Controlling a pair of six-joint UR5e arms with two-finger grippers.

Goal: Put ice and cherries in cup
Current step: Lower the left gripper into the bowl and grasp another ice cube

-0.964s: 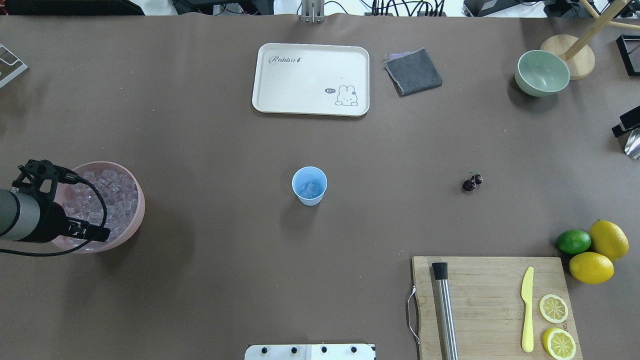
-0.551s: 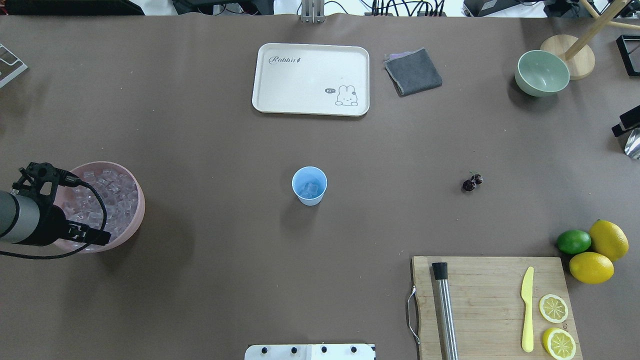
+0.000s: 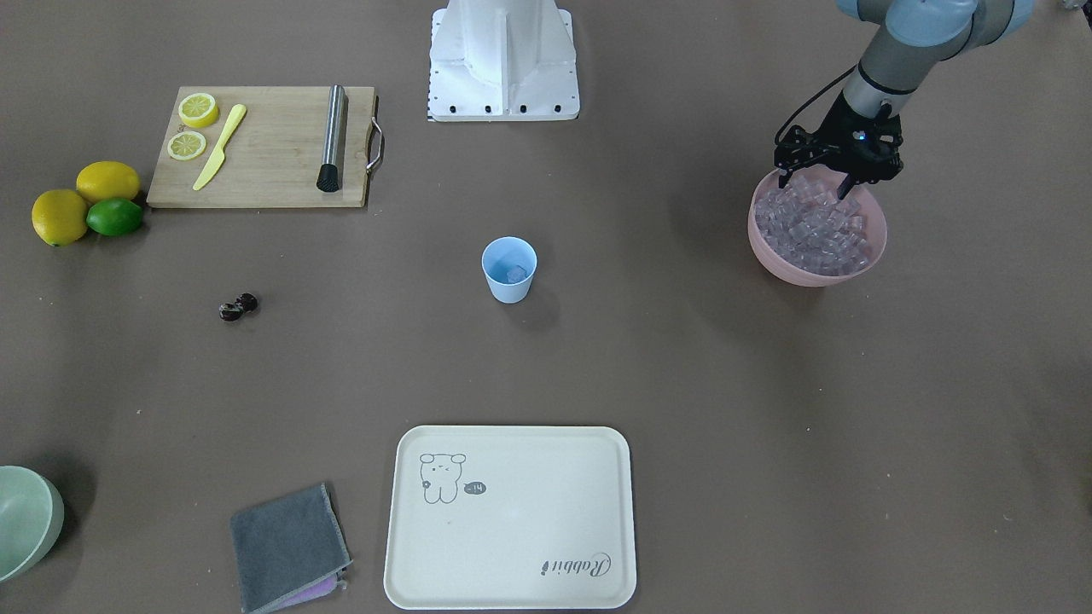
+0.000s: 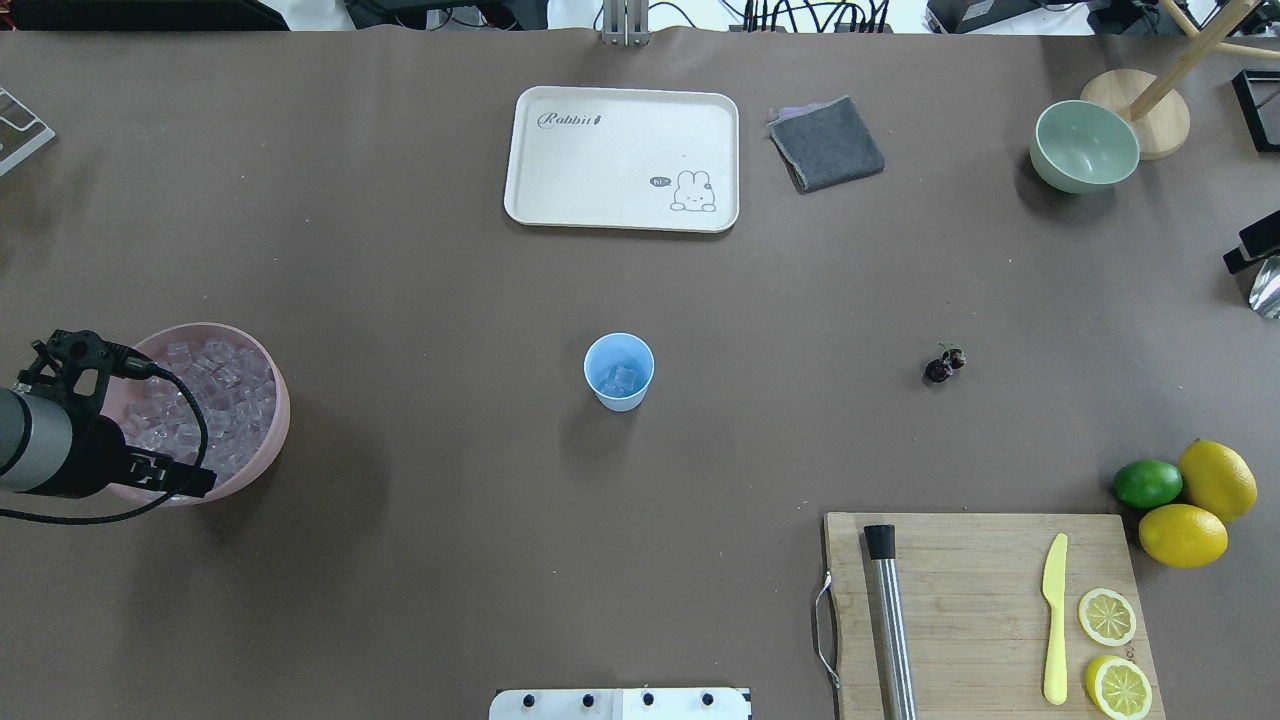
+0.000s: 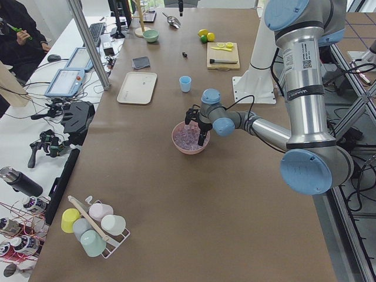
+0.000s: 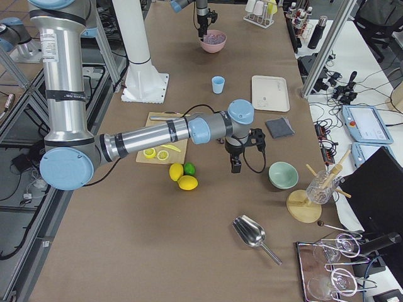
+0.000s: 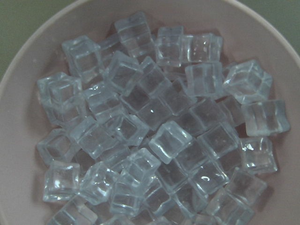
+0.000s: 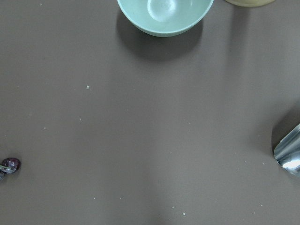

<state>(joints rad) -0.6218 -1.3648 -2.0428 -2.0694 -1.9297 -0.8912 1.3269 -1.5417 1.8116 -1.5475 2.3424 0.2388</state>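
Note:
The light blue cup (image 4: 619, 372) stands mid-table with a couple of ice cubes in it; it also shows in the front view (image 3: 509, 269). The pink bowl (image 4: 276, 405) at the table's left holds many ice cubes (image 7: 168, 140). My left gripper (image 4: 122, 415) hangs open just above that ice (image 3: 815, 230), with nothing seen between its fingers. The cherries (image 4: 944, 365) lie on the table right of the cup and show at the edge of the right wrist view (image 8: 9, 165). My right gripper (image 6: 238, 163) shows in the exterior right view, near the pale green bowl; I cannot tell its state.
A cream tray (image 4: 620, 160) and a grey cloth (image 4: 826, 143) lie at the far side. The pale green bowl (image 4: 1084, 146) is at the far right. A cutting board (image 4: 985, 610) with muddler, yellow knife and lemon slices is near right, beside two lemons and a lime (image 4: 1147, 483).
My left gripper has barely moved over the pink bowl. The cup and the cherries have not moved.

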